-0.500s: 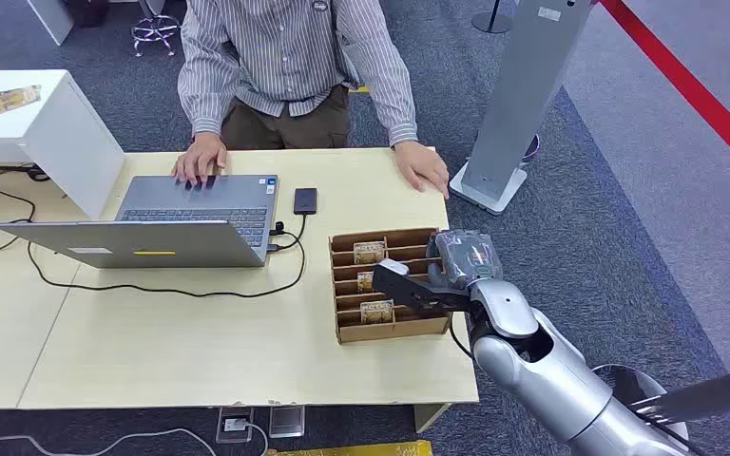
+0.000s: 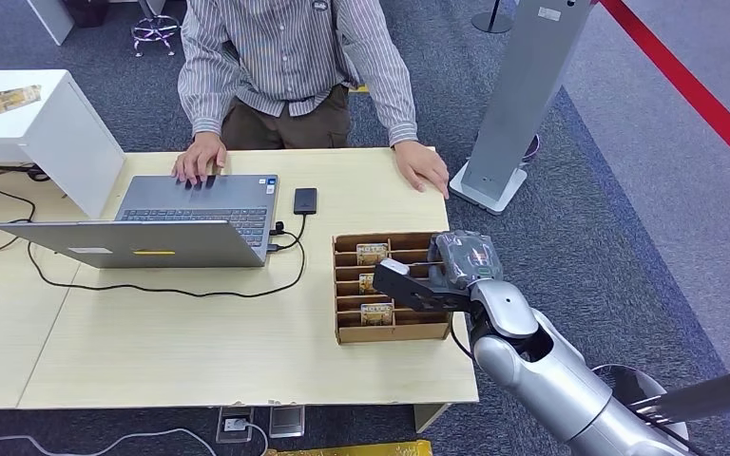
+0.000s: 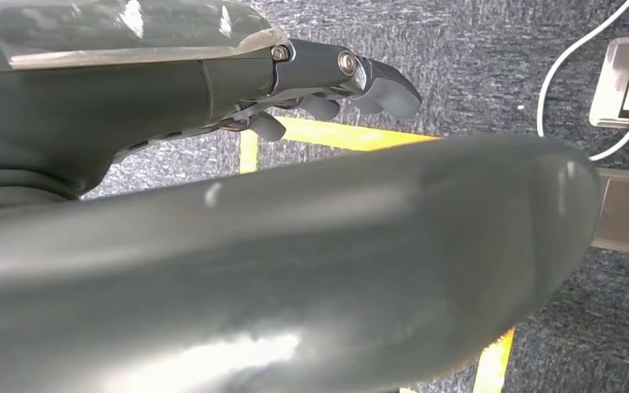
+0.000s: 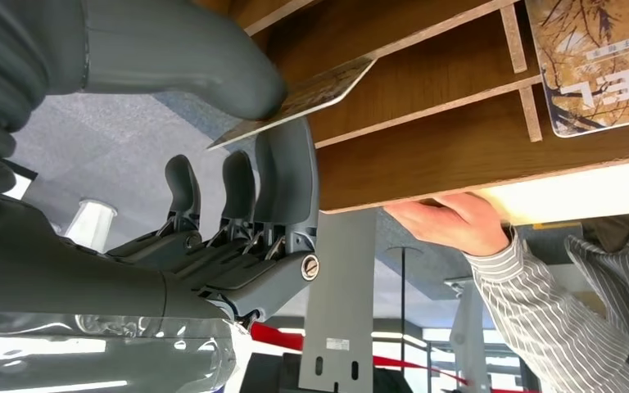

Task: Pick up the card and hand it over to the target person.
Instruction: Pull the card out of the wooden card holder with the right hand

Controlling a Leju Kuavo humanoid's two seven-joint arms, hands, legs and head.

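Light wood desk on grey carpet, person in striped shirt standing at the far side. Card is pinched between thumb and fingers of the right hand, seen edge-on in the right wrist view, just off the edge of the wooden card box. Hand sits at the right side of the box, over its slots; remaining fingers curl below the card. Box holds more cards: one in the back slot, one mid, one near the front. Another card face stands leaning in a slot in the right wrist view.

Person's one hand rests flat on the desk corner just beyond the box, other hand on the laptop keyboard. Phone beside the laptop, black cable looping across the desk. White cabinet at far left, grey pillar stand off the desk's right.

Left hand hangs over carpet with yellow floor tape; fingers mostly hidden, can't tell if spread or closed.
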